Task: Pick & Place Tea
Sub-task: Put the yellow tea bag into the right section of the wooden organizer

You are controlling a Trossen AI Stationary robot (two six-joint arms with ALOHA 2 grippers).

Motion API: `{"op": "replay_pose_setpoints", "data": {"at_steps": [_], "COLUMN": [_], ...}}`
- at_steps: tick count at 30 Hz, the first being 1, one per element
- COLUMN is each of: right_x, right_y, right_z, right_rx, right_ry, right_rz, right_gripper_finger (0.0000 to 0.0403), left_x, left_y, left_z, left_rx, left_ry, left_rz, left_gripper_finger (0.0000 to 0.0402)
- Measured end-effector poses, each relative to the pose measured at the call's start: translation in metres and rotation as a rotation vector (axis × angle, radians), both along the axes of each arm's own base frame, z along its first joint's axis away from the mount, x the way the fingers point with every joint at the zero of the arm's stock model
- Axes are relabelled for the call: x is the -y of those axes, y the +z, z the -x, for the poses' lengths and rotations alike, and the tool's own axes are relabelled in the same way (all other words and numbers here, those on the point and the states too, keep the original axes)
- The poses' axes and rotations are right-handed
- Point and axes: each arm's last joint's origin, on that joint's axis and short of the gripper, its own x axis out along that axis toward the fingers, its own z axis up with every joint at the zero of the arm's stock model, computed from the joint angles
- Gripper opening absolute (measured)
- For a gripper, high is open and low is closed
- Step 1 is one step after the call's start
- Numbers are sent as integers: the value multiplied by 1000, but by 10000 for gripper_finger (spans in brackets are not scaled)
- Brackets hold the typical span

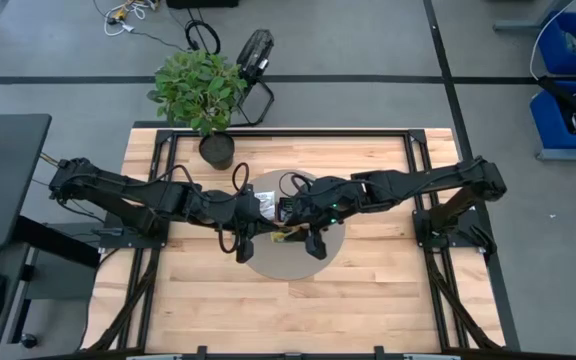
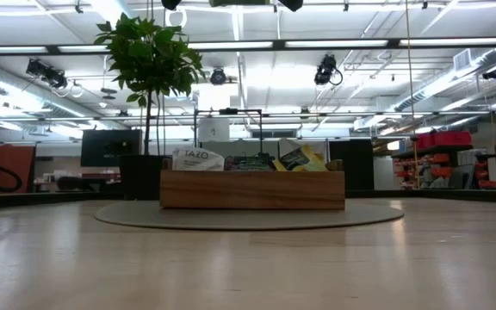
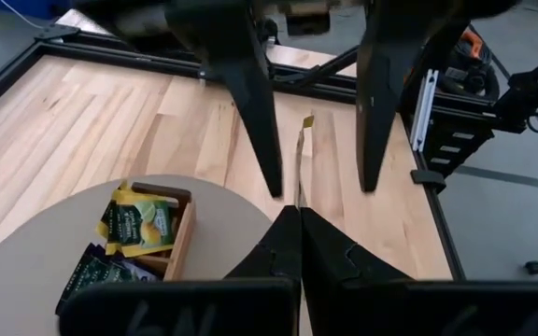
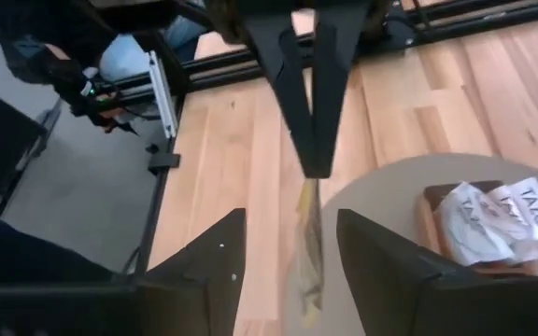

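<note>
The wooden table (image 1: 368, 300) fills the middle of the high view, with a round grey mat (image 1: 293, 262) at its centre. A potted plant (image 1: 200, 88) stands at the table's upper edge, left of centre. Both dark arms reach in from the sides and meet over the mat. On the mat, at the centre of the low view, sits a long wooden tray (image 2: 252, 189) holding tea packets (image 2: 302, 158), white-faced at its left end and yellow-green toward the right. The left gripper (image 3: 298, 217), at the bottom centre of its wrist view, has its fingers pressed together on the edge of a single tea packet (image 3: 304, 142), held above the table. The right gripper (image 4: 292, 247) faces it, fingers partly open on either side of that packet without touching it.
</note>
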Motion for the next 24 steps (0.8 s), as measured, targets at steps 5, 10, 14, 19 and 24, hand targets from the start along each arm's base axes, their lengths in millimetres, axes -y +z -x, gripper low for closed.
{"op": "replay_pose_setpoints", "data": {"at_steps": [5, 10, 14, 19, 24], "right_x": [-1, -1, -1, 0, 3], "right_y": [-4, -2, -2, -4, -10], "right_z": [-4, -5, -5, -3, 1], "right_rx": [-5, 23, 20, 1, -71], "right_ry": [25, 27, 33, 20, 15], "right_rz": [-5, -5, 3, 25, 103], "right_gripper_finger": [144, 75, 13, 5, 2], "left_x": [0, 0, 0, 0, 2], "left_y": [0, 0, 0, 0, -3], "left_z": [0, 0, 0, 1, 6], "left_rx": [0, -2, -2, -3, -50], "left_ry": [2, 3, 0, 33, 40], "left_rz": [4, 7, 12, 6, -19], "left_gripper_finger": [1, 1, 1, 9, 50]}}
